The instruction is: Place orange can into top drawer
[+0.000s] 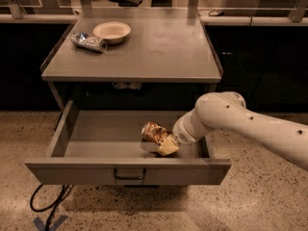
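Note:
The orange can (153, 133) is a dented orange-gold and brown can, held low inside the open top drawer (96, 141), right of its middle. My gripper (162, 146) reaches in from the right on a white arm and is shut on the can, its pale fingers (168, 147) at the can's right side. The drawer is pulled fully out, with its flat front panel and dark handle (129, 174) facing the camera. Whether the can touches the drawer floor is hidden behind the front panel.
A grey metal table (159, 47) stands above the drawer. On its back left lie a silver-blue can (88, 42) and a cream bowl (111, 32). A black cable (48, 201) loops on the speckled floor at the lower left.

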